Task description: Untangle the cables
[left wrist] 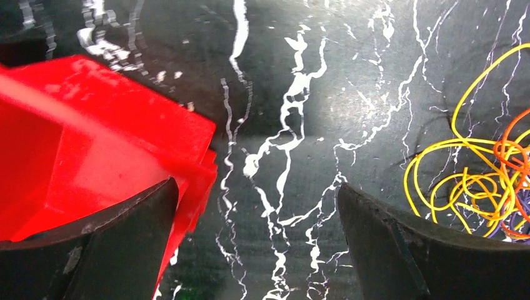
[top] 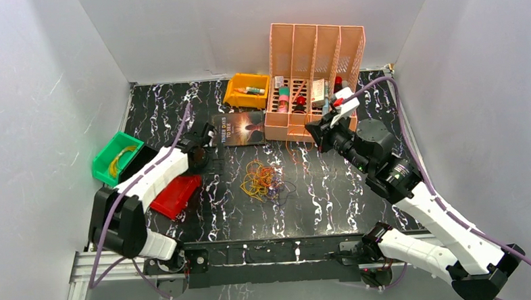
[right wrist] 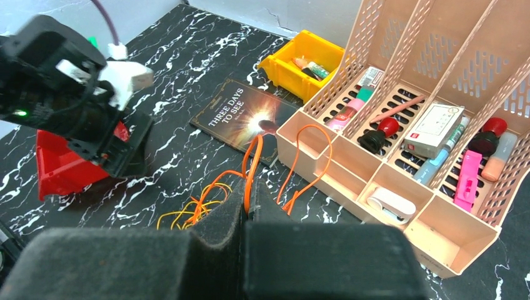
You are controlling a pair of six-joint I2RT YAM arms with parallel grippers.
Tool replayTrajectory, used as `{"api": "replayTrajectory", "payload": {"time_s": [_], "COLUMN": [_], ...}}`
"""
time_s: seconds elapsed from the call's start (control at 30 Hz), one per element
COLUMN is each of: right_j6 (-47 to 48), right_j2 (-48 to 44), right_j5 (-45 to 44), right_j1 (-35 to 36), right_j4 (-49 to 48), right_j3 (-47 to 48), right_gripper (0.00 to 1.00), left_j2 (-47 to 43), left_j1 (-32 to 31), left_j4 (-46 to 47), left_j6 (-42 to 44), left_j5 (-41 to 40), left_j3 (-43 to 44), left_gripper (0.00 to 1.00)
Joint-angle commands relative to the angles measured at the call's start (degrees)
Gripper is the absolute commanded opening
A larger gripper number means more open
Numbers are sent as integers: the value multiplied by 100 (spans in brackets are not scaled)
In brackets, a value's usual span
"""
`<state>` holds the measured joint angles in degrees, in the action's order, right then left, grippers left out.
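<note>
The cables [top: 261,179] lie as a loose yellow, orange and dark purple tangle on the black marbled table. My right gripper [right wrist: 249,201] is shut on an orange cable [right wrist: 252,164], raised above the table. The orange cable loops off towards the tangle and the pink organizer. From above, my right gripper [top: 315,133] hangs just in front of that organizer. My left gripper [left wrist: 256,187] is wide open over the red bin's edge and bare table, holding nothing. Yellow and orange cables [left wrist: 470,181] lie to its right. My left gripper [top: 205,154] is left of the tangle.
A red bin [top: 176,195] sits by the left gripper and a green bin [top: 116,156] at the far left. A book [top: 239,129], a yellow bin [top: 247,90] and the pink desk organizer [top: 314,87] with small items stand at the back.
</note>
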<state>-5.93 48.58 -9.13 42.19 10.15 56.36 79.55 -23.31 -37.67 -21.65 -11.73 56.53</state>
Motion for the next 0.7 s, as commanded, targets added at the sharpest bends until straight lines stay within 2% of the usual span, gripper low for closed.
{"api": "replayTrajectory", "payload": {"time_s": [0.0, 0.13, 0.33, 0.67], "right_j6": [-119, -221, -390, -462], "right_j2": [-63, -67, -140, -341], "right_j5": [58, 170, 238, 128], "right_j1": [29, 29, 34, 33], "right_j4": [-193, -190, -143, 47], "right_j3": [-70, -165, -264, -358], "right_gripper": [0, 0, 0, 0], "left_j2": [427, 721, 1653, 3275], "left_j1": [19, 25, 49, 142], "left_j4": [484, 784, 1009, 1024], "left_j6": [411, 554, 767, 945], "left_j5": [1047, 1386, 1553, 1939], "left_j3": [-41, 271, 1033, 2816], "left_gripper": [98, 98, 98, 98]}}
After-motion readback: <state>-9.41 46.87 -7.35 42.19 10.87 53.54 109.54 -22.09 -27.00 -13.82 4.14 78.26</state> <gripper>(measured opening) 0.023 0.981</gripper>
